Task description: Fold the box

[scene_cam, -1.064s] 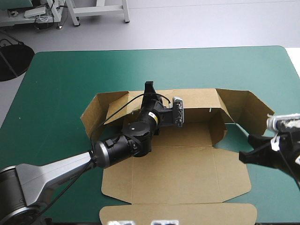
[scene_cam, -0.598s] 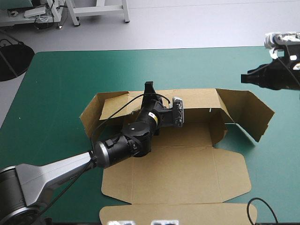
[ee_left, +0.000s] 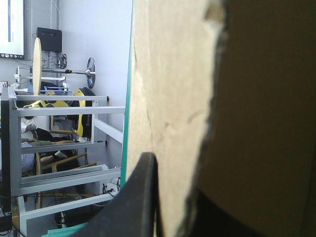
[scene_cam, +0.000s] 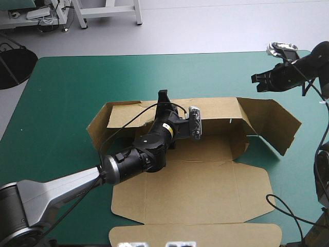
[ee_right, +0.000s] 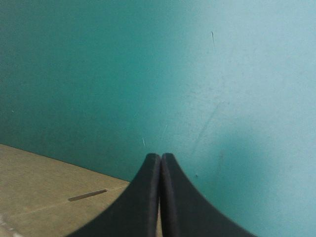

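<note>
Holding at centre, the left jaws stay clamped on the back wall of the box (scene_cam: 205, 190), unchanged from before. The box lies mid-worktop (scene_cam: 72, 87), its lid flat toward 6 o'clock and its side wings half raised. The right jaws, closed and empty, have swung from the 4 o'clock edge up to 2 o'clock, beyond the right wing, probably lining up to push that wing inward.

You're in a robotics lab, prob.: table (scene_cam: 77, 87) w/ teal-green cover, white metal frame legs (scene_cam: 138, 15) on bare grey floor (scene_cam: 216, 28), metal rack (ee_left: 64, 110) w/ cables.
</note>
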Robot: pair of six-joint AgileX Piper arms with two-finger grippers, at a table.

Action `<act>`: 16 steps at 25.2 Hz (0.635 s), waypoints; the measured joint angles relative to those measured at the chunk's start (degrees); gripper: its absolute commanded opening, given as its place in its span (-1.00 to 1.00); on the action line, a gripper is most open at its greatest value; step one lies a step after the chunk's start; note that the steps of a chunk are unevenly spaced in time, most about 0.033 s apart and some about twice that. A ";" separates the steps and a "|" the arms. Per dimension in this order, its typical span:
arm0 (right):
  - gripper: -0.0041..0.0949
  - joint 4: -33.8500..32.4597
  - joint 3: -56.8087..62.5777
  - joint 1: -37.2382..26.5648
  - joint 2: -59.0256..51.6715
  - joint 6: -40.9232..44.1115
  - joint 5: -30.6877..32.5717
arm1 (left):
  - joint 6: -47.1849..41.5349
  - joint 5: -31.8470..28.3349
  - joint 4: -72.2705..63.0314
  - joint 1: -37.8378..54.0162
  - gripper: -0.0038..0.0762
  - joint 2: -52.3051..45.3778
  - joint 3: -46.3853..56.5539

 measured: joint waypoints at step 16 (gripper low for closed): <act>-0.95 -4.15 14.38 3.59 -8.14 -4.92 -0.06 | -4.52 -0.02 0.05 0.00 -0.93 0.00 0.00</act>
